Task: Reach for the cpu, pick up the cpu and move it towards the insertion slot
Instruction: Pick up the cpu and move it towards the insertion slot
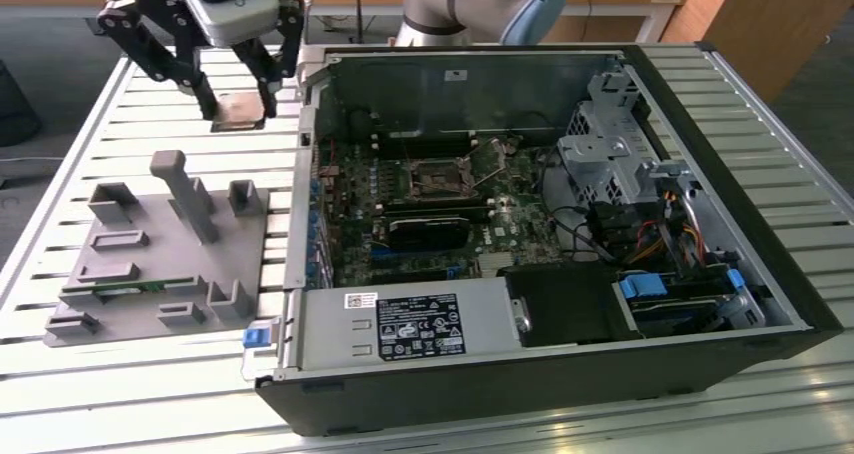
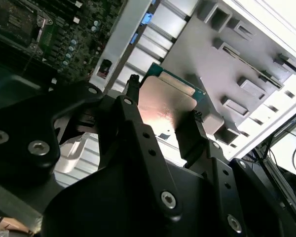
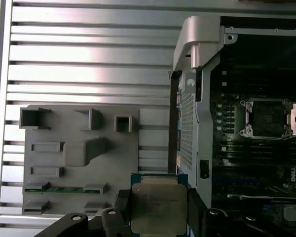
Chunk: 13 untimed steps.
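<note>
1. While its black fingers (image 1: 203,92) pinch a chip between them, the tool (image 1: 240,109) hangs above the slatted metal worktop (image 1: 120,394), at the far left of the exterior view.
2. Clenched on the cpu (image 1: 240,111), the tool holds the flat silvery square level and clear of the worktop; in both wrist views a finger presses against each of two opposite edges of the chip (image 3: 159,208), whose green underside rim (image 2: 180,79) peeks out past the metal top.
3. Nearer the camera in the exterior view, on the left, a grey fixture block (image 1: 154,259) with upright posts and pockets lies on the worktop, a thin green strip (image 1: 127,290) sitting in one of its low holders.
4. To the right of the held chip lies an open computer case (image 1: 747,224), its side panel off and its green motherboard (image 1: 441,214) exposed.
5. Near the middle of that board sits the insertion slot (image 1: 438,179), a square socket with a shiny metal frame around a dark centre, well apart from the cpu and with the case wall (image 1: 310,104) between them.
6. At the near end of the case, a metal box (image 1: 400,329) carries a black label.
</note>
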Available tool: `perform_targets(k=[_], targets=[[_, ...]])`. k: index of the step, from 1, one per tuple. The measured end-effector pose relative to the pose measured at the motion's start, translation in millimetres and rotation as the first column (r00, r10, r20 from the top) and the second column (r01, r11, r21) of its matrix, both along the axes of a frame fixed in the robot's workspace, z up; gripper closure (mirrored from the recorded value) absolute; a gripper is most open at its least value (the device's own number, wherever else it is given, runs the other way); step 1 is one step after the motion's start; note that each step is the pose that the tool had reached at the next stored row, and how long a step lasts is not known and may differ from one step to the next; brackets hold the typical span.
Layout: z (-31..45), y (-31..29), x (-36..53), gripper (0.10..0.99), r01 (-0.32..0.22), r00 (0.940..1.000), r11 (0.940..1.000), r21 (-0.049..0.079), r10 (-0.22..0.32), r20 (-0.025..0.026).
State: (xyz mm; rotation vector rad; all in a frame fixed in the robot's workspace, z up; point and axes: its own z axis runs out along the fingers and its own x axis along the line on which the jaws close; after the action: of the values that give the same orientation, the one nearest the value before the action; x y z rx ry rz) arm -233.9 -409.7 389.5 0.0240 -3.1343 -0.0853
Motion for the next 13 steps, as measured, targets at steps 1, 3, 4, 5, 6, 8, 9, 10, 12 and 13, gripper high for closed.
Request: perform_targets(k=[1, 3, 4, 5, 6, 8, 9, 10, 12, 13], targets=[[-0.2, 0.7, 3.7, 0.545, 0.0, 1.0, 1.0, 0.0, 0.0, 0.0001], [-0.5, 3.3, 9.8, 0.545, 0.0, 1.0, 1.0, 0.0, 0.0, 0.0002], [-0.6, 4.8, 12.6, 0.545, 0.0, 1.0, 1.0, 0.0, 0.0, 0.0002], [-0.8, 6.6, 15.3, 0.545, 0.0, 1.0, 1.0, 0.0, 0.0, 0.0002], [-0.9, 8.4, 17.8, 0.545, 0.0, 1.0, 1.0, 0.001, 0.0, 0.0002], [-1.3, 12.0, 23.1, 0.545, 0.0, 1.0, 1.0, 0.001, 0.0, 0.0003], [-1.4, 13.6, 25.7, 0.545, 0.0, 1.0, 1.0, 0.001, 0.0, 0.0002], [-1.5, 15.2, 28.4, 0.545, 0.0, 1.0, 1.0, 0.002, 0.0, 0.0001], [-1.9, 18.3, 34.0, 0.545, 0.0, 1.0, 1.0, 0.002, 0.0, 0.0002], [-2.1, 19.7, 36.8, 0.545, 0.0, 1.0, 1.0, 0.003, 0.0, 0.0002]])
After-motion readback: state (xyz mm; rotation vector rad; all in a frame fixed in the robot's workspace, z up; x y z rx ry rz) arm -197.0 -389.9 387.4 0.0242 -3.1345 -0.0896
